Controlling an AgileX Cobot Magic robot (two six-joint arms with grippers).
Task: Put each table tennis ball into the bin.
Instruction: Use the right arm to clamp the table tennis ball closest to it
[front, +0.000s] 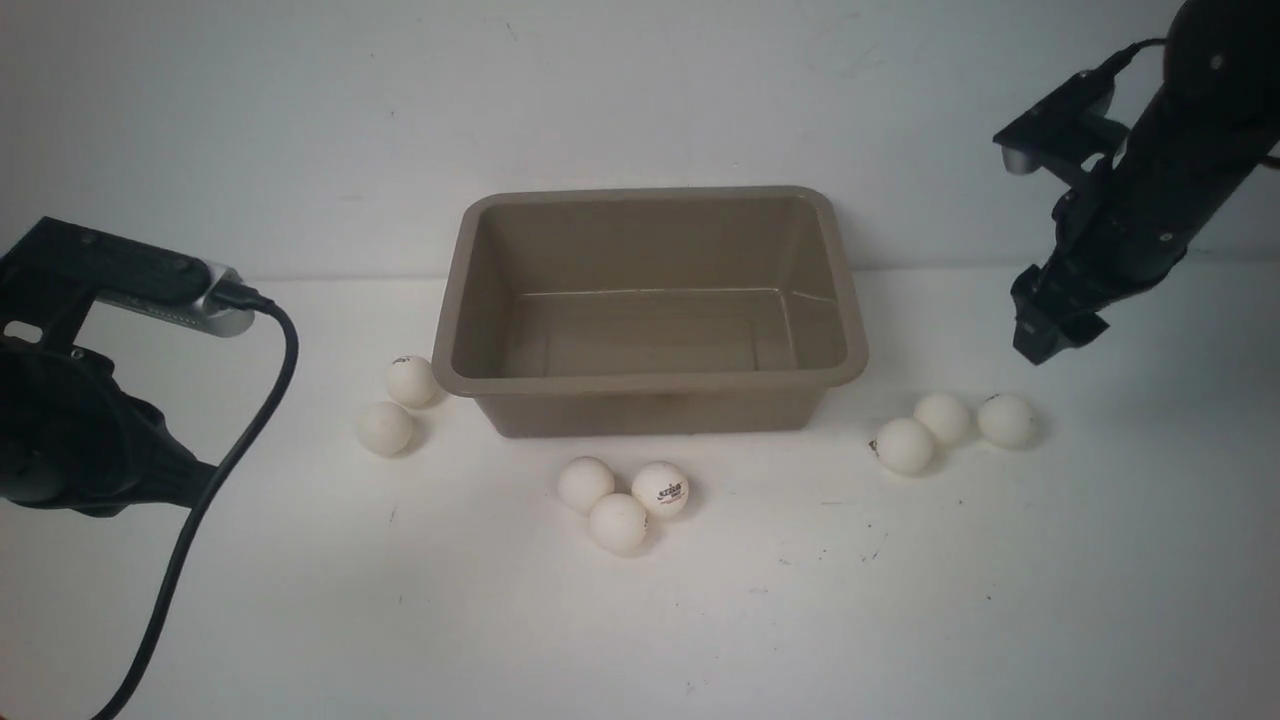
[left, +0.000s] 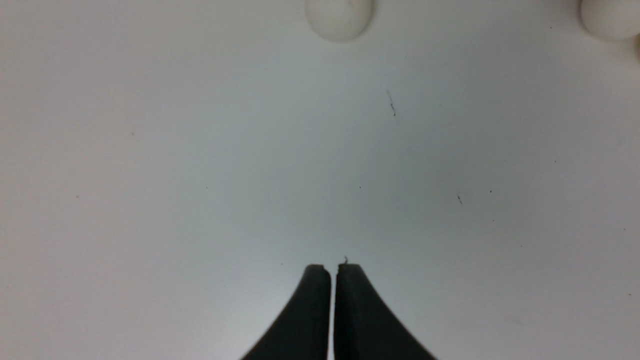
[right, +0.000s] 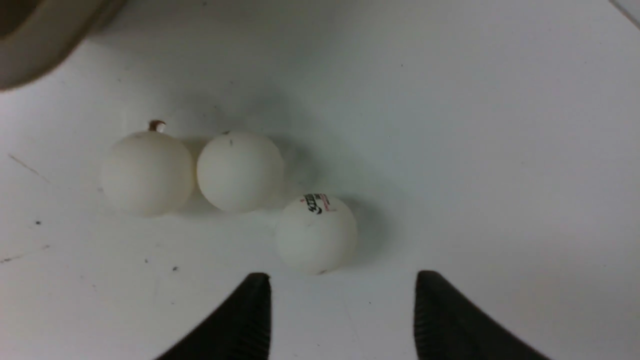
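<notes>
On the white table (front: 300, 600), the grey-brown bin (front: 650, 381) sits centre; eight white balls (front: 618, 522) lie outside it: two left, three in front, three right. My left gripper (left: 333, 267) has fingers pressed together. My right gripper (right: 342, 280) hovers over the right three, fingers apart, a logo ball (right: 316, 234) just ahead.
</notes>
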